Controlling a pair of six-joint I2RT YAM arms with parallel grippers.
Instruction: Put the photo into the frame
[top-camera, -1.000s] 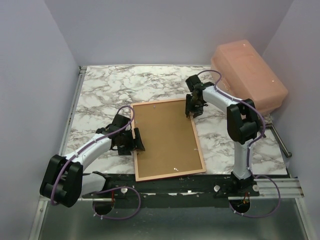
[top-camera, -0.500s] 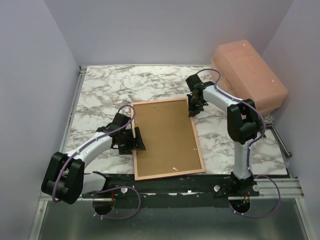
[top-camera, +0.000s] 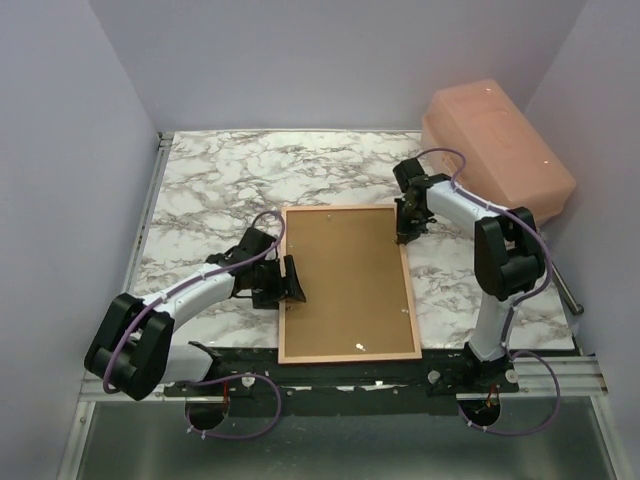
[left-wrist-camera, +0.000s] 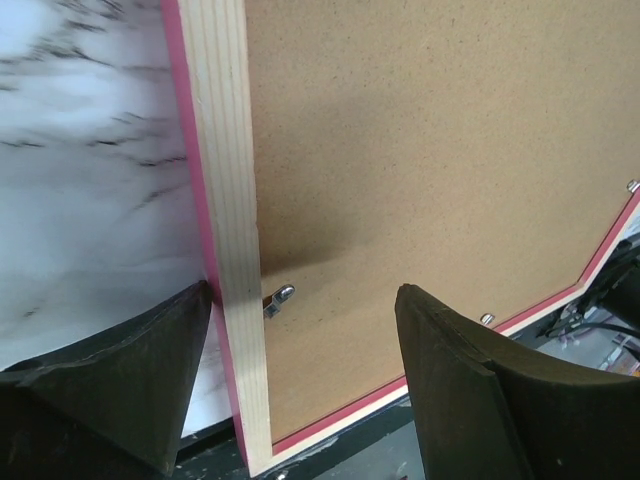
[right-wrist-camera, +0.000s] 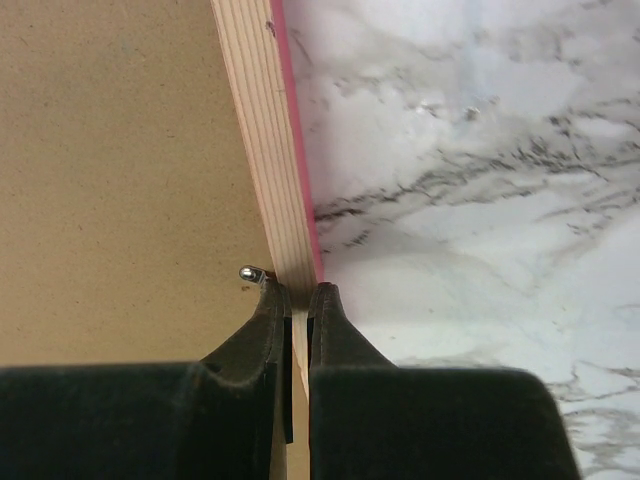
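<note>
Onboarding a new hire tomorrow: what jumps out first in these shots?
A rectangular wooden picture frame with a pink edge lies back up in the middle of the white marble table, a brown fibreboard backing filling it. The right pincer is shut on its far right rail, while the left pincer stands open astride the left rail. A salmon plastic box sits at the far right corner.

- I run a left arm (top-camera: 190, 292) and a right arm (top-camera: 470, 205), each made of white links with bulky black joint housings.
- Purple cables (top-camera: 235, 437) trail along both arms and loop below the black bases (top-camera: 478, 385).
- My fingers (left-wrist-camera: 470, 390) are matte black wedges that taper to blunt tips.
</note>
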